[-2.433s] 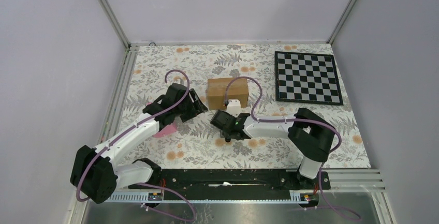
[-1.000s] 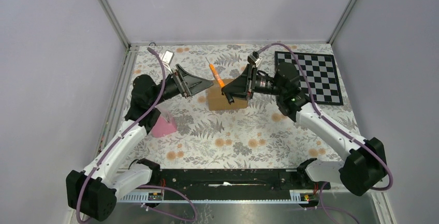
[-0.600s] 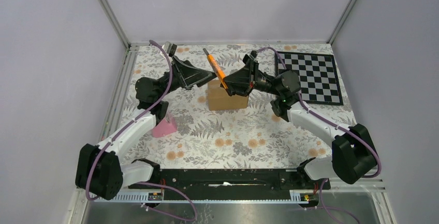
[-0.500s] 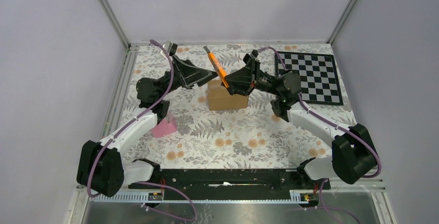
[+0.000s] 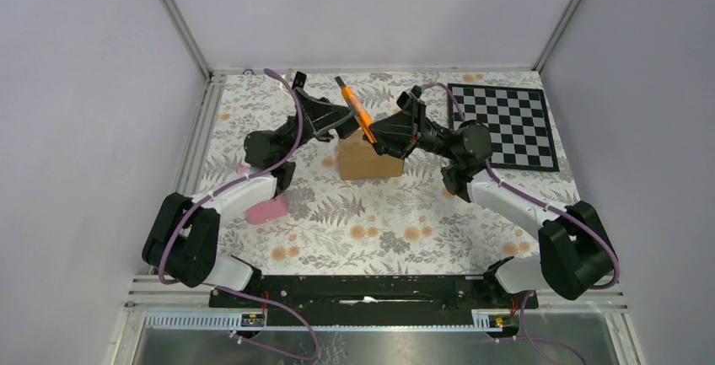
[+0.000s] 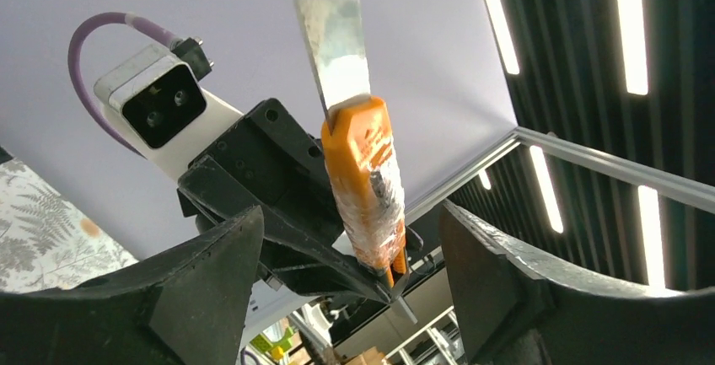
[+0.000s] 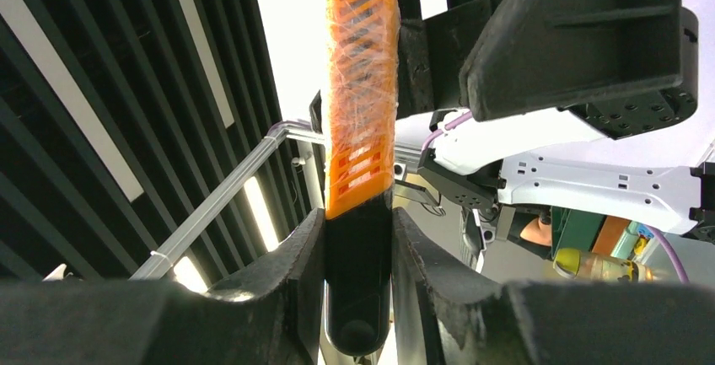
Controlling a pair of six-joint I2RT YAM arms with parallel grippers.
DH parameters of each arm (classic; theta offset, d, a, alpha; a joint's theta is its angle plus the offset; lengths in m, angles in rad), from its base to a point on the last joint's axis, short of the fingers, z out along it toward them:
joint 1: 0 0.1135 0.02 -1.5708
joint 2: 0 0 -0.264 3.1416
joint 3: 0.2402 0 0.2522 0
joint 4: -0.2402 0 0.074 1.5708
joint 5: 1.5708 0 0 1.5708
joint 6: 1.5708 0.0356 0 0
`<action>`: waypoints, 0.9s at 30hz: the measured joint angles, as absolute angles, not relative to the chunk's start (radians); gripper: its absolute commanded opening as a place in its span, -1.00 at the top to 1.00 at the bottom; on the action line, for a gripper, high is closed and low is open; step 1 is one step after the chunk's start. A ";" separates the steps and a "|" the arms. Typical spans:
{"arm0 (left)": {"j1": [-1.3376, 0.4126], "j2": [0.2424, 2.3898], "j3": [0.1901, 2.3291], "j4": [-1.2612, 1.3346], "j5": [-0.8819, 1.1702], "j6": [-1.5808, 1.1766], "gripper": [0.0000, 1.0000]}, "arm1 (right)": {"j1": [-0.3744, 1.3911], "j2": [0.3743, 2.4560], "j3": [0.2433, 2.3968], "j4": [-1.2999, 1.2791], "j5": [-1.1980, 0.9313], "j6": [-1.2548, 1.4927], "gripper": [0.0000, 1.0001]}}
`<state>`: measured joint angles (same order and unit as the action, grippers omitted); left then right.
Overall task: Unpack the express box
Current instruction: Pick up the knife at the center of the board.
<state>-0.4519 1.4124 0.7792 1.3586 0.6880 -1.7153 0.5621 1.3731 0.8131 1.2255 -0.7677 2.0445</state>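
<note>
The express box [image 5: 368,163], a brown carton, sits on the floral mat at mid-table, below both grippers. My right gripper [image 5: 377,133] [image 7: 358,215] is raised over the box and shut on the black end of the orange cutter [image 5: 355,106] [image 7: 361,87]. The cutter points up and to the back left, and its metal blade [image 6: 334,45] is extended. My left gripper [image 5: 341,120] [image 6: 350,213] is open, with one finger [image 6: 211,272] on each side of the cutter's orange body [image 6: 364,188] and a gap on both sides.
A pink wedge [image 5: 267,210] lies on the mat at the left, under the left arm. A chessboard [image 5: 502,126] lies at the back right. Metal frame rails run along the left and back edges of the mat.
My left gripper has swung right to the raised cutter, and its jaws have widened around the orange body. The right gripper has closed on the cutter and lifted it high.
</note>
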 measured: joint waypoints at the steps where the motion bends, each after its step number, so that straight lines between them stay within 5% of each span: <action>1: -0.452 1.421 0.779 1.368 0.676 -1.728 -0.50 | 0.563 1.373 0.813 1.226 -0.767 2.045 1.00; 5: -0.456 1.425 0.780 1.406 0.639 -1.756 -0.26 | 0.565 1.372 0.803 1.231 -0.767 2.045 1.00; 13: -0.482 1.458 0.802 1.434 0.597 -1.793 1.00 | 0.569 1.367 0.785 1.264 -0.748 2.045 1.00; 14: -0.486 1.460 0.802 1.436 0.588 -1.800 1.00 | 0.568 1.365 0.778 1.266 -0.743 2.045 0.96; 15: -0.488 1.460 0.802 1.438 0.583 -1.804 1.00 | 0.566 1.360 0.774 1.262 -0.735 2.045 0.70; 17: -0.492 1.459 0.802 1.435 0.572 -1.800 1.00 | 0.566 1.339 0.773 1.216 -0.723 2.026 -0.23; 19: -0.496 1.452 0.792 1.413 0.554 -1.780 1.00 | 0.565 1.289 0.775 1.099 -0.712 1.953 -0.75; 23: -0.512 1.352 0.735 1.236 0.466 -1.695 1.00 | 0.591 1.126 0.830 0.633 -0.599 1.621 -0.91; 27: -0.533 1.215 0.717 1.032 0.365 -1.596 1.00 | 0.668 0.986 0.910 0.324 -0.406 1.346 -0.71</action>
